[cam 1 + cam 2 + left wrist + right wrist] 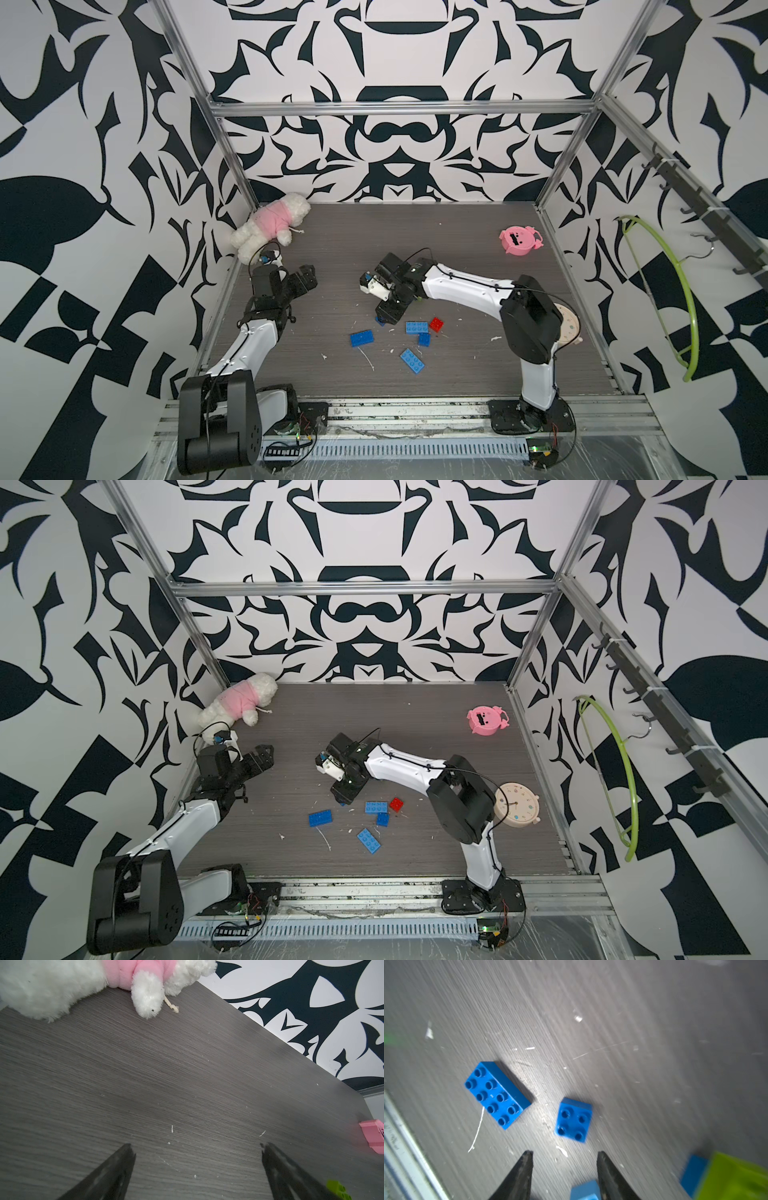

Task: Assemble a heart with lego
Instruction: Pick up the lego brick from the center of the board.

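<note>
Loose lego lies at front centre: blue 2x4 bricks (361, 338) (416, 327) (412, 360), a blue 2x2 (424, 339) and a red 2x2 (436, 323). My right gripper (386, 316) (564, 1152) hangs low and open just behind them. A pale blue brick (584, 1191) lies on the table beyond its fingers. Ahead of the tips lie a blue 2x2 (574, 1120) and a 2x4 (497, 1094). A blurred lime green brick (735, 1180) adjoins a blue one (693, 1174). No heart shape is in view. My left gripper (307, 278) (197, 1145) is open and empty over bare table.
A white plush in a pink shirt (272, 226) lies at the back left corner. A pink round toy (519, 241) stands back right. A beige clock (517, 806) sits behind my right arm. A green hanger (673, 291) hangs outside the metal frame.
</note>
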You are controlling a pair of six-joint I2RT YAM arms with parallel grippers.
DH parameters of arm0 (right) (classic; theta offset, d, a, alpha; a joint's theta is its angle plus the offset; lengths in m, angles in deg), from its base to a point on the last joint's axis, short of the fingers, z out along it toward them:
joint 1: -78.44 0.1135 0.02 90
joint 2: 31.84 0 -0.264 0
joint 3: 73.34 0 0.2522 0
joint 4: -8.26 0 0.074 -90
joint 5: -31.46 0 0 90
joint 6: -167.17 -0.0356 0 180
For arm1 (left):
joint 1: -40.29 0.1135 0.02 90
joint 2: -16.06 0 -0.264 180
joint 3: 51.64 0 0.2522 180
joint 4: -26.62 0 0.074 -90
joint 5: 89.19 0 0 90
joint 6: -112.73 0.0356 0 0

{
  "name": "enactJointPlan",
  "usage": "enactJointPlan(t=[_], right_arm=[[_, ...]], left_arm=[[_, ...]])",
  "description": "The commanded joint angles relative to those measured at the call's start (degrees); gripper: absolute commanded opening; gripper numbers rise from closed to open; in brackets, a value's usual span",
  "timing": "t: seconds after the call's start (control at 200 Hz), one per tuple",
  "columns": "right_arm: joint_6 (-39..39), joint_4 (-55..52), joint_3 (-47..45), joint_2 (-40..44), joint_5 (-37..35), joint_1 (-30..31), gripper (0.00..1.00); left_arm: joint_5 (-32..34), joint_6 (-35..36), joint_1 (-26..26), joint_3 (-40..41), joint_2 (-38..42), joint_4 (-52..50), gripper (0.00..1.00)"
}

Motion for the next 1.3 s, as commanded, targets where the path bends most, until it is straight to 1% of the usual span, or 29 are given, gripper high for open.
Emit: enactJointPlan(t=[0.0, 0.155, 0.39, 0.465, 0.565, 0.69, 0.8, 0.875, 0.99, 1.12, 1.3], right_arm=[[-0.9, -0.8, 3.4, -0.9, -0.7, -0.3, 0.52], [-0.8, -1.6, 4.9, -2.7, -2.7, 0.2, 0.52], [-1.1, -1.4, 5.5, -3.3, -2.0, 0.6, 0.52], [-1.0, -0.6, 3.7, -0.8, -1.6, 0.6, 0.52], [-0.5, -0.2, -0.1, 4.2, -3.2, 0.5, 0.53], [2.1, -1.4, -6.1, 10.1, -4.5, -0.1, 0.54], [4.2, -2.5, -11.2, 14.1, -1.7, -2.5, 0.55], [6.2, -3.6, -13.5, 15.5, -1.6, -3.3, 0.55], [9.2, -6.9, -14.6, 14.7, -1.9, -4.0, 0.56], [9.8, -7.5, -14.3, 13.2, -3.8, -4.5, 0.56], [10.7, -8.0, -13.6, 11.8, -2.5, -5.6, 0.56]], left_arm=[[-0.2, 0.0, 0.1, -1.0, 0.2, 0.2, 0.99], [-0.3, 0.0, 0.1, -1.1, 0.0, 0.1, 0.99], [-0.3, 0.1, 0.1, -1.2, 0.0, 0.0, 0.99], [-0.3, 0.1, 0.1, -1.1, 0.0, 0.0, 0.99], [-0.3, 0.1, 0.1, -1.2, -0.1, 0.0, 0.99], [-0.4, 0.1, 0.1, -1.3, -0.2, 0.0, 0.99], [-0.4, 0.1, 0.1, -1.3, -0.3, 0.3, 0.99], [-0.5, 0.1, 0.1, -1.3, -0.3, 0.3, 0.99], [-0.4, 0.1, 0.1, -1.1, -0.2, 0.4, 0.99], [-0.3, 0.1, 0.1, -0.9, 0.0, 0.6, 0.99], [-0.2, 0.1, 0.1, -0.8, 0.3, 0.7, 0.99]])
